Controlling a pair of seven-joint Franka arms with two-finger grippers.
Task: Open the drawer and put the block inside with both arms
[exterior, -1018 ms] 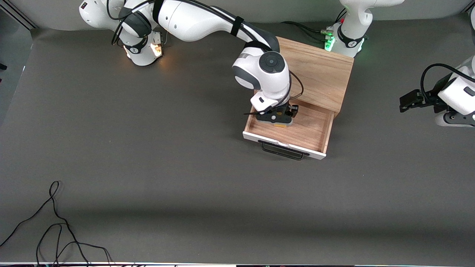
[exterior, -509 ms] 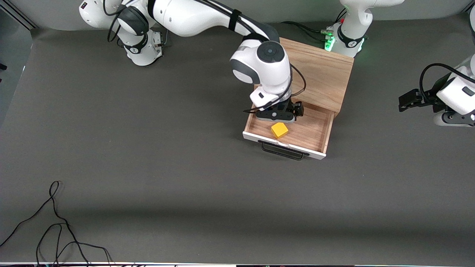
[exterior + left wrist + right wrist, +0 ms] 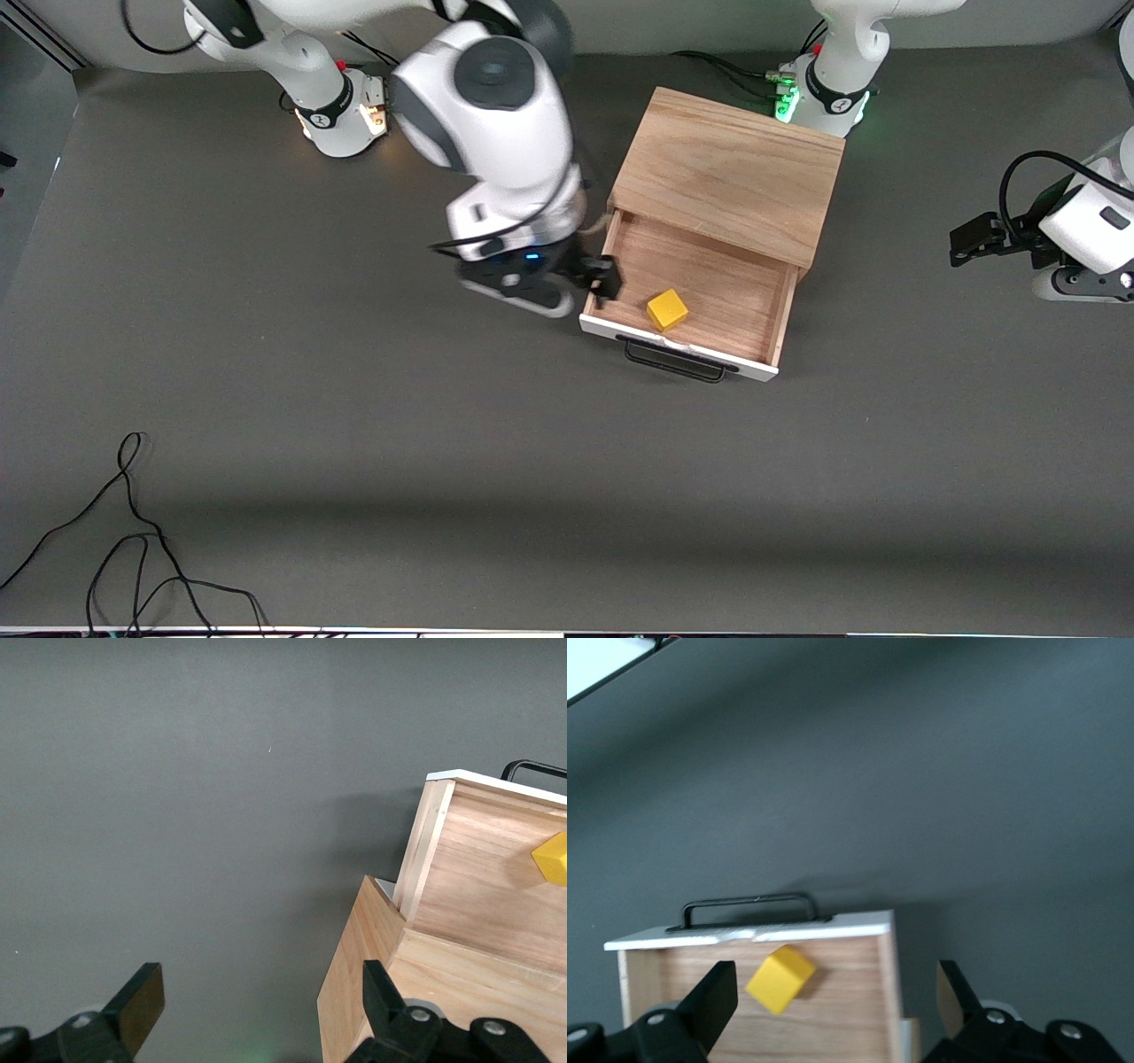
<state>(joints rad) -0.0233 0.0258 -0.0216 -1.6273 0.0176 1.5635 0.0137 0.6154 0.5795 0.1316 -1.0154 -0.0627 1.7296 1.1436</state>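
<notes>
Block lies loose in the pulled-out drawer, both grippers released and holding nothing.

The yellow block (image 3: pixel 667 310) rests on the wooden floor of the drawer (image 3: pixel 709 292), close to the white front panel with its black handle (image 3: pixel 675 364); the drawer stands drawn out of the wooden box (image 3: pixel 731 173). The right gripper (image 3: pixel 567 288) is in the air over the drawer's side wall at the right arm's end, its jaws spread wide; in the right wrist view the block (image 3: pixel 780 979) sits below and between the two spread fingers (image 3: pixel 713 997), touching neither. The left gripper (image 3: pixel 970 241) waits well apart toward the left arm's end of the table (image 3: pixel 354 425), its jaws also spread, with the box's corner (image 3: pixel 372 957) seen between them and the block (image 3: pixel 551 859) well outside them.
</notes>
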